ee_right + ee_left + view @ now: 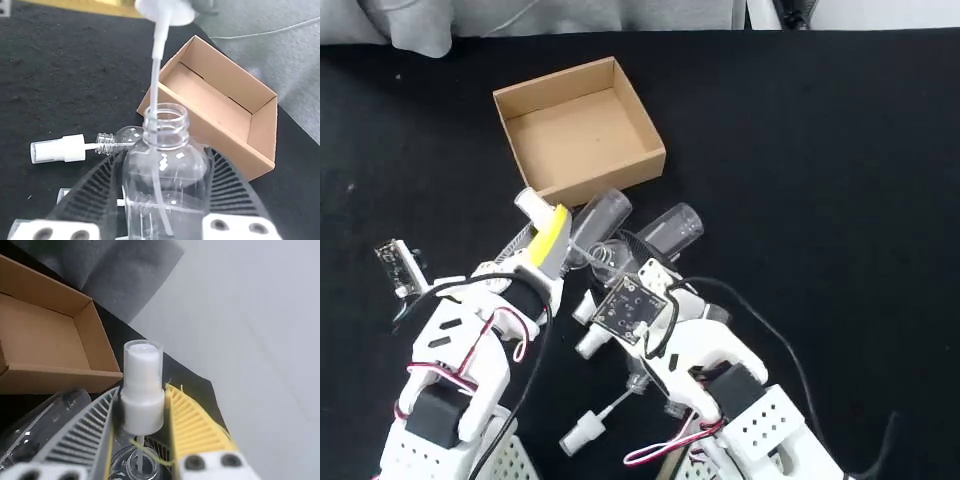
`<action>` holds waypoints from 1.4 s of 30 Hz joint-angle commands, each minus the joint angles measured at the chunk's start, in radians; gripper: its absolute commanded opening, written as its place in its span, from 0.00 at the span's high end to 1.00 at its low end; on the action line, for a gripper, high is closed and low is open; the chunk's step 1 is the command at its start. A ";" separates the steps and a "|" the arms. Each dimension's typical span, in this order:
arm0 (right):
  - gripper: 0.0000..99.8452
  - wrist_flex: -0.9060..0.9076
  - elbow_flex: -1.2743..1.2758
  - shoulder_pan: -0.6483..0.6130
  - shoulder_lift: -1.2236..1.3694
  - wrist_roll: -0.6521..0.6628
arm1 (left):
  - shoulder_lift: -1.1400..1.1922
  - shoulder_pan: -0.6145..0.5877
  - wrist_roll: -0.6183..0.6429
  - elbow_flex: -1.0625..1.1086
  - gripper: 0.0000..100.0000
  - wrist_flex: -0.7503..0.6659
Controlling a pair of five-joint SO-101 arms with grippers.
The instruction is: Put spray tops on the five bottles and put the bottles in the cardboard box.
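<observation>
Loose on the black table (840, 200), nearest of all, lies a white plastic spray top (584, 434) between the two arm bases (others lie just beyond it). Next comes the right gripper (165, 157), its black ribbed fingers clamped on a clear plastic bottle (165, 175). Over it the left gripper (142, 392), one finger grey and one yellow, pinches a second white spray top (143, 375), whose thin dip tube (156, 70) already runs through the neck at a slant. The head sits well above the rim, so I judge a push could bow the tube, seat the cap crooked, or slide the bottle in its grip. Farther on, the left lying bottle (605, 212) and the right lying bottle (672, 228) rest just beside the near wall of the brown cardboard box (580, 130), crowding the way in.
</observation>
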 commanded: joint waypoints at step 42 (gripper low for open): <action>0.85 -0.031 -0.015 0.014 -0.024 -0.068 | -0.012 -0.140 0.137 -0.045 0.71 -0.029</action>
